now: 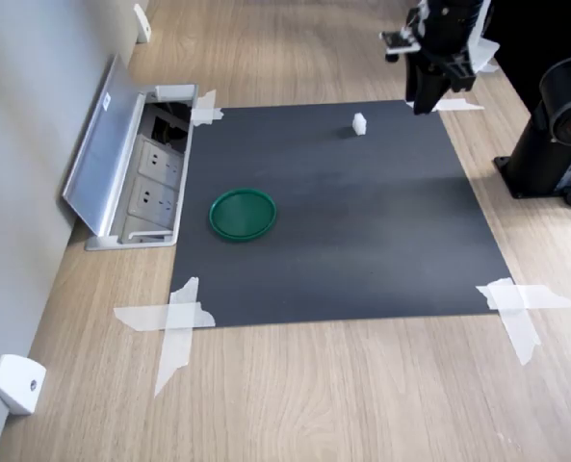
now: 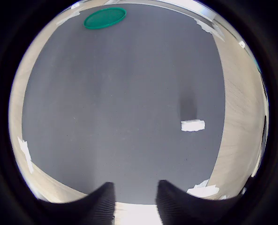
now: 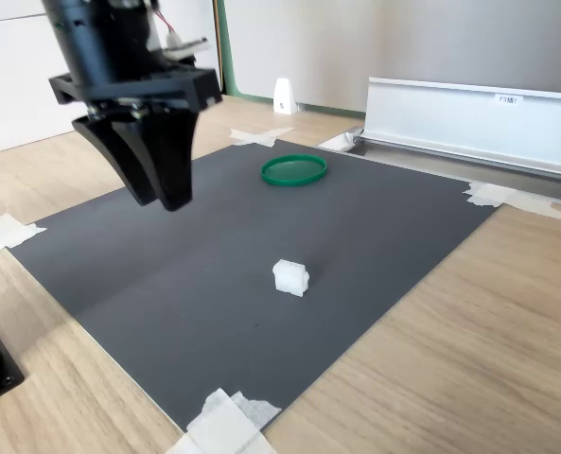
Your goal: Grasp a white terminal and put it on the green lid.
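In the wrist view the two dark fingertips (image 2: 101,201) sit nearest the lens, spread with a clear gap between them and nothing in that gap; the gripper (image 2: 134,201) holds nothing and touches nothing. In the second exterior view the gripper (image 3: 157,184) hangs in the air above the dark grey mat (image 3: 214,246), fingers pointing down, near the mat's edge on the second exterior view's left. The white terminal (image 3: 290,277) stands on the mat, apart from the gripper, lower and toward the second exterior view's right of it; in the first exterior view the white terminal (image 1: 359,122) sits close to the mat's far edge, to the first exterior view's left of the gripper (image 1: 429,96). The green lid (image 1: 243,214) lies flat on the mat, well apart from the terminal, toward the open floor socket box (image 1: 150,183) with its raised metal cover. White tape strips (image 1: 174,322) hold the mat's corners to the wooden tabletop (image 1: 314,395). A small white wedge-shaped box (image 1: 17,383) rests at the tabletop's edge beside the grey wall (image 1: 25,125).
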`<state>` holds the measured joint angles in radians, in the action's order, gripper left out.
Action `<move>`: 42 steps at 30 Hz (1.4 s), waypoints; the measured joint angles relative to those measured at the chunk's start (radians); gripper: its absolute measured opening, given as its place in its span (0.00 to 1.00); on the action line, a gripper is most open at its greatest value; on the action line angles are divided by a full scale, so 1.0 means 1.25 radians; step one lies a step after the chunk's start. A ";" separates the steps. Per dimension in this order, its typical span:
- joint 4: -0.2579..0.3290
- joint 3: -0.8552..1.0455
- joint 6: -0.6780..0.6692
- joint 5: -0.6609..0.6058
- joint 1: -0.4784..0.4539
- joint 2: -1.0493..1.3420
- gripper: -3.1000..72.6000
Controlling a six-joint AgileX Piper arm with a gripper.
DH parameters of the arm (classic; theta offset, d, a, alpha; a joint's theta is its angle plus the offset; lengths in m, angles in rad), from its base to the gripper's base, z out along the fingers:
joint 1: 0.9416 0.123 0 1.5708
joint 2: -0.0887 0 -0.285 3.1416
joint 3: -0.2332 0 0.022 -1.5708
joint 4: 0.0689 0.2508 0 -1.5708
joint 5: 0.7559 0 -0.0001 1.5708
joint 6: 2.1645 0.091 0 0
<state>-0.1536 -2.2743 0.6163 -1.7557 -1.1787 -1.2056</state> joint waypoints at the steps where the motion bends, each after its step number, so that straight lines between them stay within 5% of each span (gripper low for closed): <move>1: -0.001 -0.003 -0.008 0.005 0.000 -0.011 0.70; 8: 0.000 -0.005 -0.039 0.061 -0.014 -0.082 0.85; 19: -0.008 -0.063 -0.163 0.117 -0.133 -0.186 0.86; 42: -0.033 -0.118 -0.237 0.184 -0.139 -0.386 0.86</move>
<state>-0.1950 -2.4216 0.3201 -1.5260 -1.3524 -1.6886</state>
